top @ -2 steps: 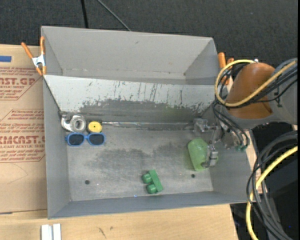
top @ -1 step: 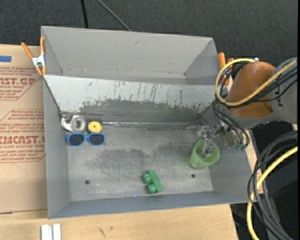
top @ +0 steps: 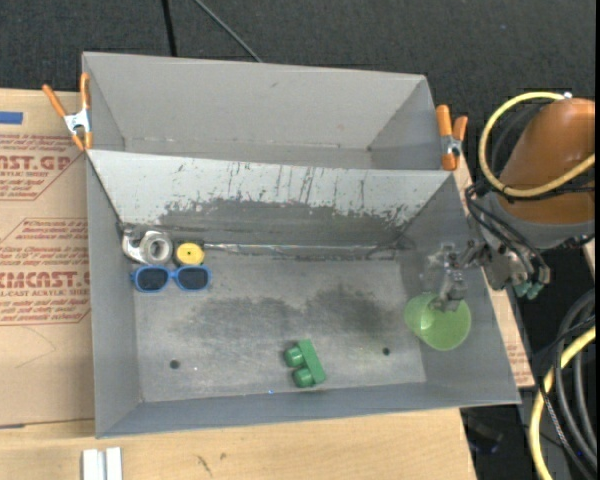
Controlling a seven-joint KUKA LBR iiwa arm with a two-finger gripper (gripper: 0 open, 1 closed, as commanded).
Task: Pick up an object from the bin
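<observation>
My gripper [top: 448, 286] hangs at the bin's right side, close to the right wall. Directly under it lies a light green round thing [top: 438, 326], like a small bowl or disc, on the bin floor by the right wall. The gripper's lower end overlaps the green thing's upper rim; I cannot tell whether they touch. A dark green knobbed block [top: 304, 363] lies near the front wall, left of the gripper.
At the far left of the floor lie blue toy sunglasses [top: 170, 278], a yellow round piece [top: 189, 255] and a silvery metal ring-shaped thing [top: 145, 245]. The orange-covered arm with yellow cables stands outside the right rim.
</observation>
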